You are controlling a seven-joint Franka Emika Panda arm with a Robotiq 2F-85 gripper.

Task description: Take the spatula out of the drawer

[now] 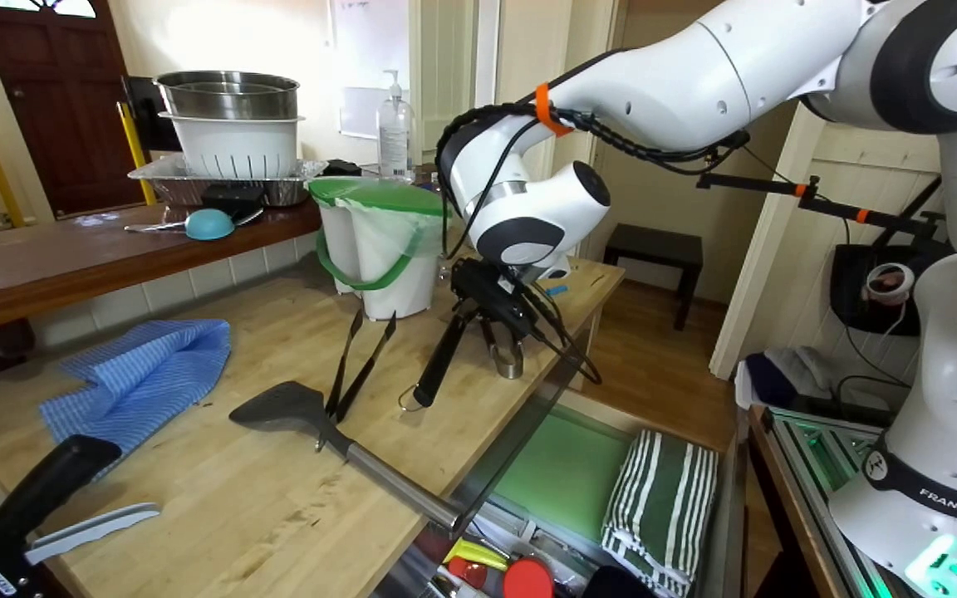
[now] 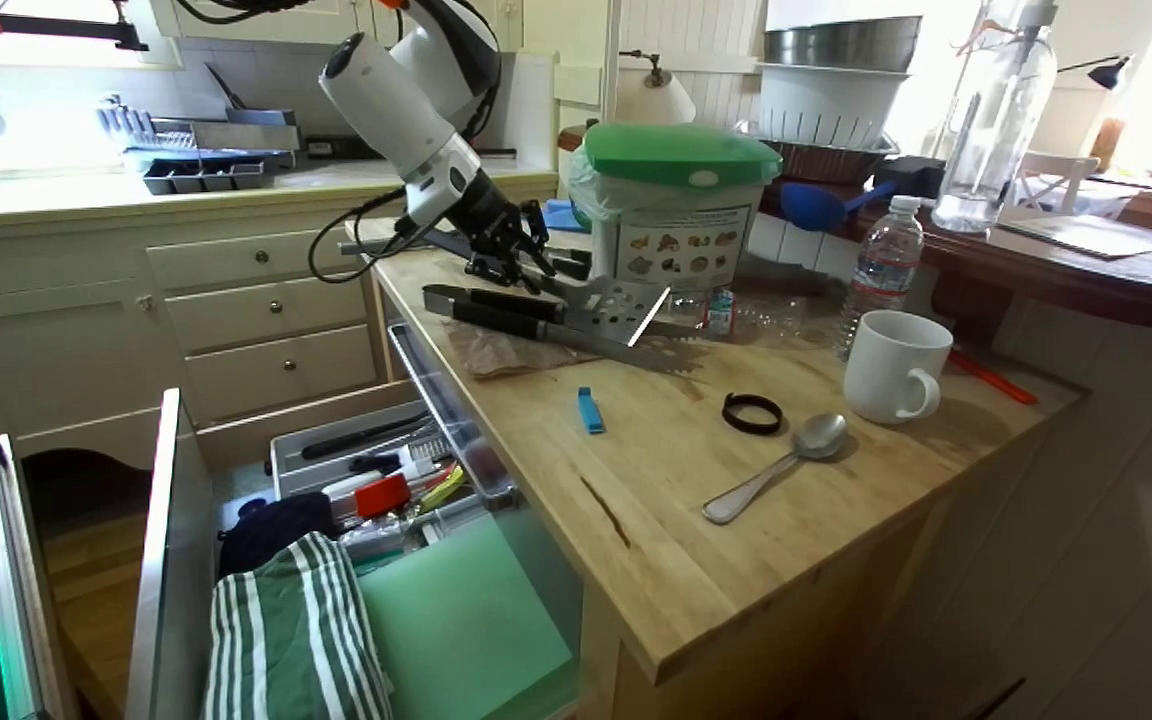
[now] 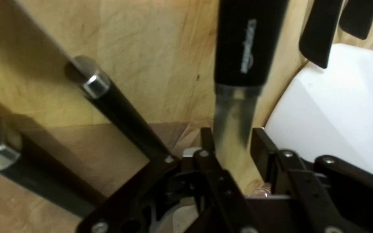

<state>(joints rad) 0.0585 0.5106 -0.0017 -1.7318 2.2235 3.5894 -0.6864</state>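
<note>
Arm (image 1: 669, 87): slants from upper right, wrist (image 1: 541, 220) bent down at centre.
Gripper (image 3: 233, 136): I have it opening around the spatula (image 3: 246, 61), at the neck.

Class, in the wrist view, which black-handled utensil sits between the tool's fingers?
The spatula, white lettering on its handle, neck between the fingertips. Both black handles at picture left lie outside them.

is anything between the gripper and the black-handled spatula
Nothing visible: in the wrist view, the black-handled spatula has its metal neck loose between the opening fingers of the gripper. Another dark handle lies left of them in that view.
</note>
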